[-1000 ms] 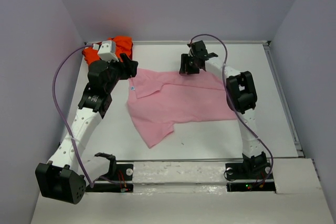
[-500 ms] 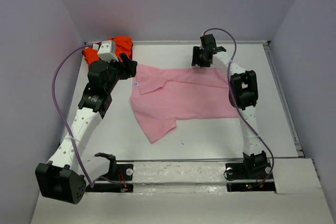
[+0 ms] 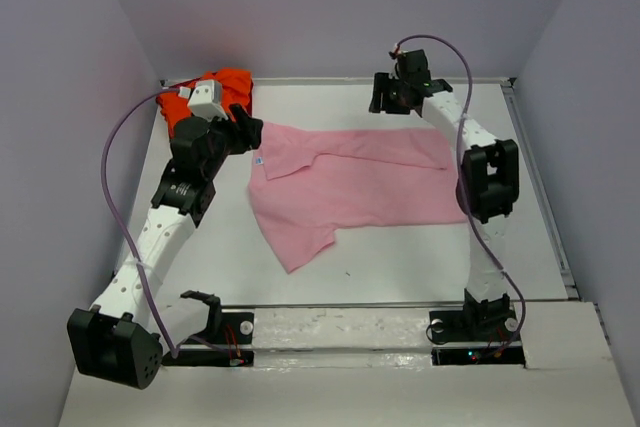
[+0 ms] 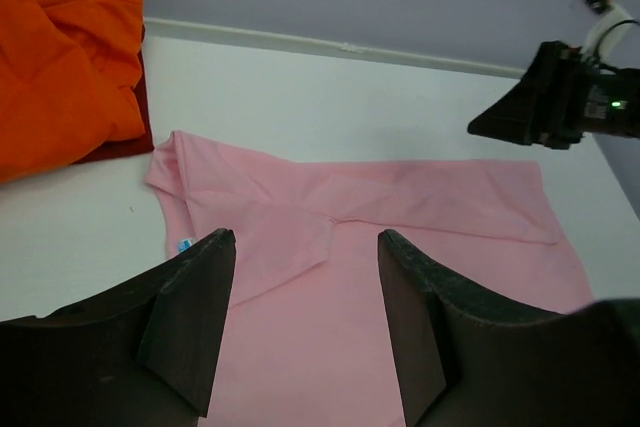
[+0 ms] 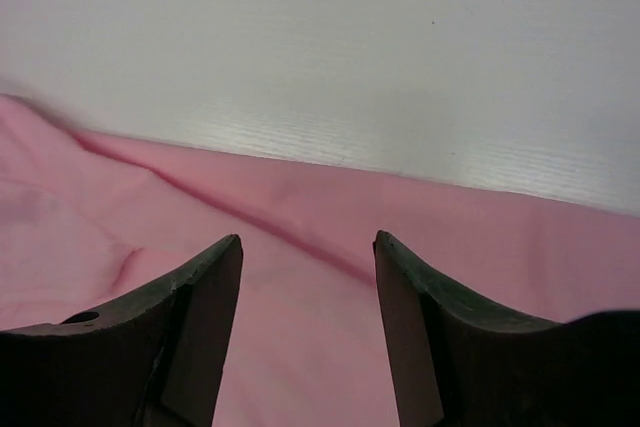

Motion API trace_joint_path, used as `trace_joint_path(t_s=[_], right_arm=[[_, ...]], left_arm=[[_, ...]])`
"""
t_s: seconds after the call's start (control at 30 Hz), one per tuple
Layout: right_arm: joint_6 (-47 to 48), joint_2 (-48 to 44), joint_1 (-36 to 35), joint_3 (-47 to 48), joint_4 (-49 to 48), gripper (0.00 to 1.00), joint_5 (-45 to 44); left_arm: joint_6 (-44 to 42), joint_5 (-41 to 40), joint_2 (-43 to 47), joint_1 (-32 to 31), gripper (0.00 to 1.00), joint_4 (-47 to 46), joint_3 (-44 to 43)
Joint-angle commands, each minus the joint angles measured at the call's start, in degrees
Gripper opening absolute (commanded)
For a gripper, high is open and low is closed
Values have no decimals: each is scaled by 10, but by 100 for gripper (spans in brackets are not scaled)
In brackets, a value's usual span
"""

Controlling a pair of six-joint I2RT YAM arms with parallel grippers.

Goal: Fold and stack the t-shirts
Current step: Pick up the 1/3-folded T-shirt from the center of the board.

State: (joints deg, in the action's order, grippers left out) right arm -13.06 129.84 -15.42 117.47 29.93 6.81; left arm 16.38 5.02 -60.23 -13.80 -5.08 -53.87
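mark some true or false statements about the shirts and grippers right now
1. The pink shirt lies spread out on the table. True.
2. The orange shirt is stacked on the pink shirt. False: it sits bunched up at the far left corner, not on the pink one.
3. The right gripper is shut on the pink shirt. False: it is open and holds nothing, above the shirt's far edge.
4. The left gripper is open. True.
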Motion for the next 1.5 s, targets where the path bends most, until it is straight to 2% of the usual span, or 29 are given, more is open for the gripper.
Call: trace_joint_path(t_s=[0.0,0.03,0.07,0.17,0.3,0.4,0.47,0.57,0.7,0.77,0.87,1.0,1.27,1.47], right_arm=[[-34,-199,-2,-177,-81,61,-13],[-51,-268,-2,-228,-114,61,-34],[-61,-300,-2,-319,-127,61,-47],[-90,-407,-2,-427,-148,61,-90],[-126,-504,-2,-579,-135,60,-114],[-146,-557,-2,-642,-129,59,-143],[-165,-574,-2,-687,-122,58,-162],[-195,-605,-2,-731,-106,58,-201],[-227,-647,-2,-751,-74,58,-265],[-238,-671,-2,-753,-47,58,-304],[-248,-695,-2,-752,-16,58,-356],[-235,-674,-2,-754,-1,58,-401],[-233,-513,-7,-679,27,56,-363],[-230,-531,-8,-679,3,56,-319]], left_arm=[[31,-29,12,-45,68,-6,3],[63,-26,18,-54,68,3,7],[84,-23,22,-70,68,4,29],[166,-12,48,-87,67,2,97],[255,4,89,-112,64,0,181],[303,-12,128,-138,63,13,226],[327,-33,152,-179,63,30,252],[337,-105,154,-240,63,74,264],[370,-138,142,-306,63,96,292],[399,-174,139,-356,63,114,300],[424,-235,127,-393,62,158,297],[444,-314,106,-441,63,196,293],[472,-369,57,-459,63,217,300],[476,-402,3,-467,63,240,272]])
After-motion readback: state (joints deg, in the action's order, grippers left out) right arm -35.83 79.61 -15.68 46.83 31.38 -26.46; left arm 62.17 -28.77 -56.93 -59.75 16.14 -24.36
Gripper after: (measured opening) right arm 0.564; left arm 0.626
